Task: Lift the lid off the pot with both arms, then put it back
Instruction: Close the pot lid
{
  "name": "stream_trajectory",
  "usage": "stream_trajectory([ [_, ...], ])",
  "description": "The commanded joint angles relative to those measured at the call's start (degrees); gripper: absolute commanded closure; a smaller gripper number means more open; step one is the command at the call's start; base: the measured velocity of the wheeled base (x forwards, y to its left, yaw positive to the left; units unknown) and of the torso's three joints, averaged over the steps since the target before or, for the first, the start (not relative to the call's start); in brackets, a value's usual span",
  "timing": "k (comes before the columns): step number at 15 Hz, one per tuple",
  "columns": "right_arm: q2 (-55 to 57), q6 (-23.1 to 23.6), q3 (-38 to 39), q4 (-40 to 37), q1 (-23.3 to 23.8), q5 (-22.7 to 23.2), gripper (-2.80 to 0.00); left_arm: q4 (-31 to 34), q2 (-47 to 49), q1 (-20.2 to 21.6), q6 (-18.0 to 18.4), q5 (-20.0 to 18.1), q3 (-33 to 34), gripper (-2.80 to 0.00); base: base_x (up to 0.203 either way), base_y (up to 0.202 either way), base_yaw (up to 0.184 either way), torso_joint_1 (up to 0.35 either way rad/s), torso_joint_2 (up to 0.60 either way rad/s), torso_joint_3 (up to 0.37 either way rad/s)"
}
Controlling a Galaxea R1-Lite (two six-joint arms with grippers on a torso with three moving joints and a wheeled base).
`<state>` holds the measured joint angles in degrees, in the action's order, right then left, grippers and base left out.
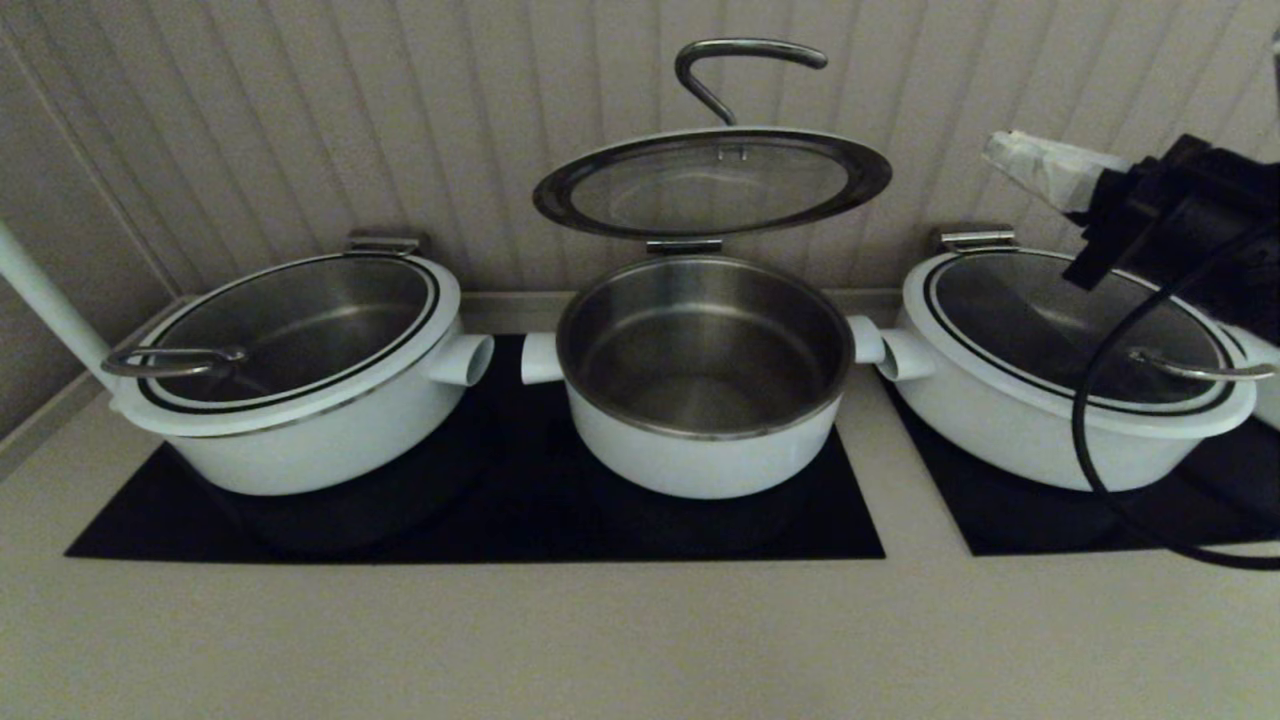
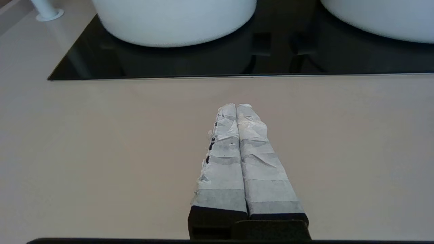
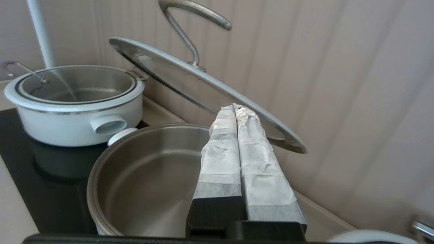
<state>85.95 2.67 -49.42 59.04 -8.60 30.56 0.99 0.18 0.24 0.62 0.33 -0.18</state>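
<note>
Risk sits mostly with the glass lid (image 1: pixel 712 182), which stands propped open on the steel hinge bracket (image 1: pixel 684 245) behind the middle pot (image 1: pixel 703 372) — tilted up toward the panelled wall (image 1: pixel 300 120), its curved steel handle (image 1: pixel 745 70) uppermost. If it is pushed forward past its balance point with nothing holding it, I judge it would drop onto the steel rim with a bang; a sideways shove could instead strain the hinge or shift the pot on the black cooktop (image 1: pixel 480 520).

Neighbouring pots crowd in close on both sides: the left pot (image 1: pixel 300 370) and the right pot (image 1: pixel 1070 370) each have their lids down, stubs nearly meeting the middle pot's. The right arm reaches in above the right pot, so a low sweep could catch that pot's handle (image 1: pixel 1200 368), and its looping black cable (image 1: pixel 1100 420) hangs across that pot's front.

Right gripper (image 3: pixel 235 107) is raised at the right of the open pot, its taped fingers pressed together with nothing between them, tips level with the lid's lower edge as its wrist view shows. Left gripper (image 2: pixel 236 106) hangs low over the beige counter (image 2: pixel 101 152) in front of the cooktop, well apart from any pot, fingers likewise closed and empty — far from where a two-handed lowering would need it.
</note>
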Motion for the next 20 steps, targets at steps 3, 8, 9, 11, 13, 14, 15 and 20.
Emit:
stream_trajectory([
  [3, -3.5, 0.0, -0.2, -0.3, 1.0, -0.3, 0.00, 0.0, -0.2, 0.0, 0.0, 0.0, 0.0, 0.00, 0.000, 0.000, 0.000, 0.000, 0.00, 0.000],
  [8, -10.3, 0.1, -1.0, -8.2, 1.6, -0.8, 0.00, 0.0, -0.2, 0.0, 0.0, 0.0, 0.0, 0.00, 0.000, 0.000, 0.000, 0.000, 0.00, 0.000],
  [9, -10.2, 0.1, -2.3, -9.2, 1.8, -1.2, 0.00, 0.0, -0.2, 0.0, 0.0, 0.0, 0.0, 0.00, 0.000, 0.000, 0.000, 0.000, 0.00, 0.000],
  [11, -8.0, 0.1, -6.8, -10.5, 2.5, -1.3, 0.00, 0.0, -0.2, 0.0, 0.0, 0.0, 0.0, 0.00, 0.000, 0.000, 0.000, 0.000, 0.00, 0.000],
  [13, -4.7, 0.1, -13.7, -12.4, 2.9, -1.3, 0.00, 0.0, -0.2, 0.0, 0.0, 0.0, 0.0, 0.00, 0.000, 0.000, 0.000, 0.000, 0.00, 0.000],
  [14, -2.7, 0.1, -17.9, -14.3, 3.0, -1.3, 0.00, 0.0, -0.2, 0.0, 0.1, 0.0, 0.0, 0.00, 0.000, 0.000, 0.000, 0.000, 0.00, 0.000],
  [15, -0.6, 0.3, -22.0, -16.4, 3.1, -1.3, 0.00, 0.0, -0.2, 0.0, 0.0, 0.0, 0.0, 0.00, 0.000, 0.000, 0.000, 0.000, 0.00, 0.000],
  [20, 11.5, 2.1, -36.2, -23.0, 3.1, 0.3, 0.00, 0.0, -0.2, 0.0, 0.0, 0.0, 0.0, 0.00, 0.000, 0.000, 0.000, 0.000, 0.00, 0.000],
])
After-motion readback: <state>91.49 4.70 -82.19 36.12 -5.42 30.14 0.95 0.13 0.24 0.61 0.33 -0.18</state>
